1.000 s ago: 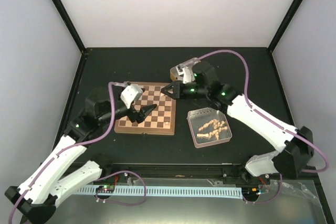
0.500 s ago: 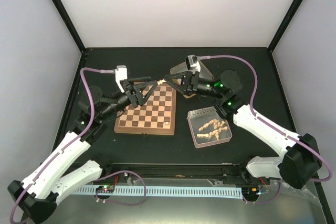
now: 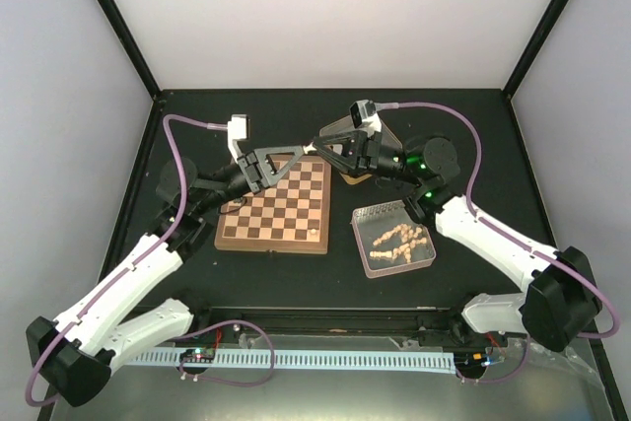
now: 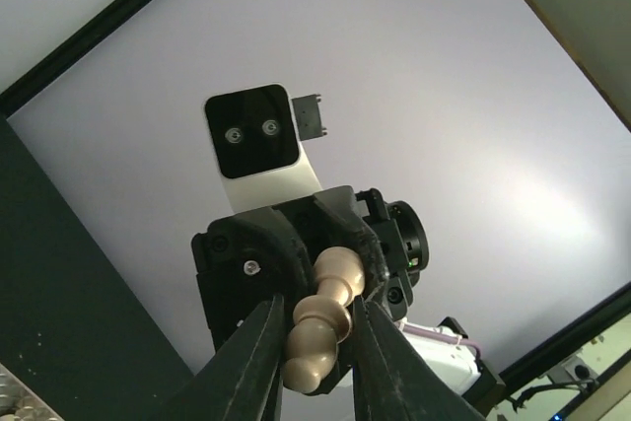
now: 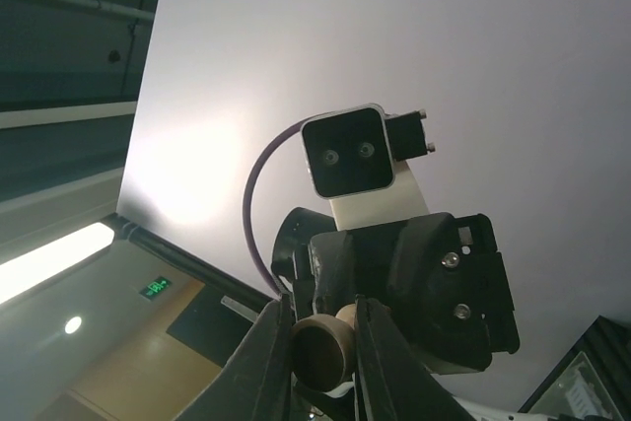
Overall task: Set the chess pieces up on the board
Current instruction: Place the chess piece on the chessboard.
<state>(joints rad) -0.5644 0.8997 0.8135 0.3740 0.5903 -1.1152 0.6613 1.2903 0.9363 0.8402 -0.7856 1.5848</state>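
One chessboard [image 3: 276, 212], two trays [image 3: 360, 242], one pale piece [image 4: 320, 327] held aloft, loose pieces [image 3: 399, 241] in tray too jumbled to count.

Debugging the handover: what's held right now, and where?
One pale chess piece, by both: right gripper clamps its base end, left gripper pinches the head end.

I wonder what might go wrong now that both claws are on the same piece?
The left claw and the right claw both pinch one chess piece in the air by the far edge of the board. If either pulls before the other lets go, the piece could twist loose. The left claw grips its rounded head, so it may slip and drop.
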